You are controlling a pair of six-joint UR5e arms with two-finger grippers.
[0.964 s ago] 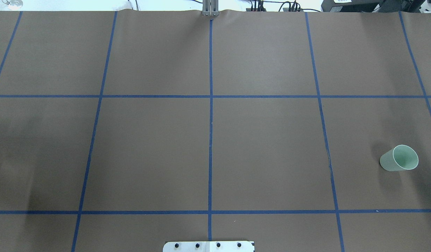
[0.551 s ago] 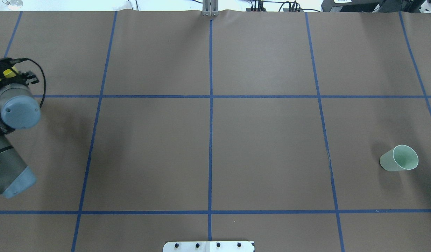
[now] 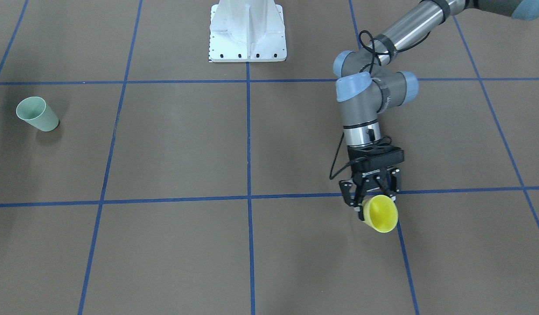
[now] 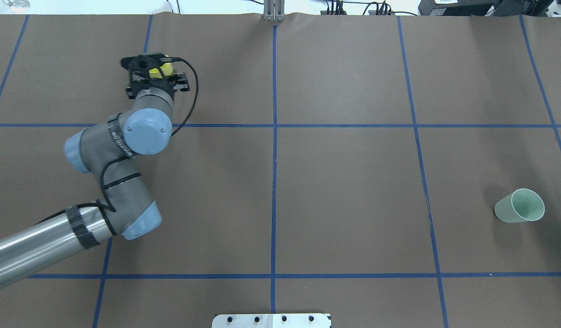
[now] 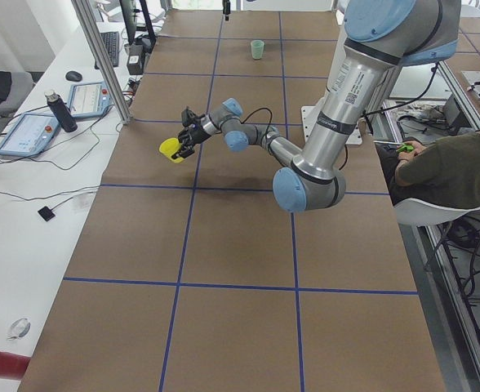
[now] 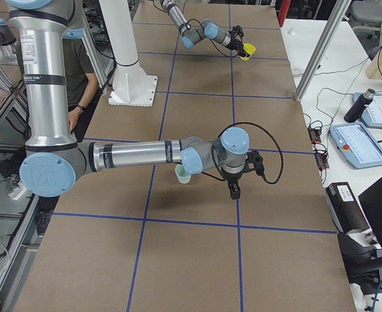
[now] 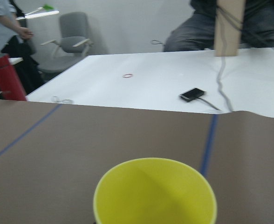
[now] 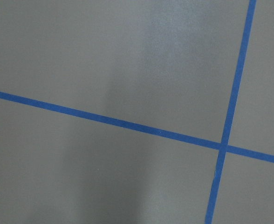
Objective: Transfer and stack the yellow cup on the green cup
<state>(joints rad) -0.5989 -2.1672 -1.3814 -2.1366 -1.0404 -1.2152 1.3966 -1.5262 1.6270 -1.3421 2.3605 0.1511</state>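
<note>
The left gripper [image 3: 373, 197] is clenched on the yellow cup [image 3: 380, 213] and holds it above the table [image 3: 173, 144], mouth tipped away from the robot. It is well apart from the green cup [image 3: 37, 114], which stands upright. The right gripper [image 6: 233, 187] hangs nearer the green cup; it is released.

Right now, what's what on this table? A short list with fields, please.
yellow cup: held by left gripper, tilted, mouth facing away from the robot
green cup: upright on the table, far over on the robot's right, empty
left gripper: shut on yellow cup
right gripper: near green cup, apart from it; open
stacking: not yet done
</note>
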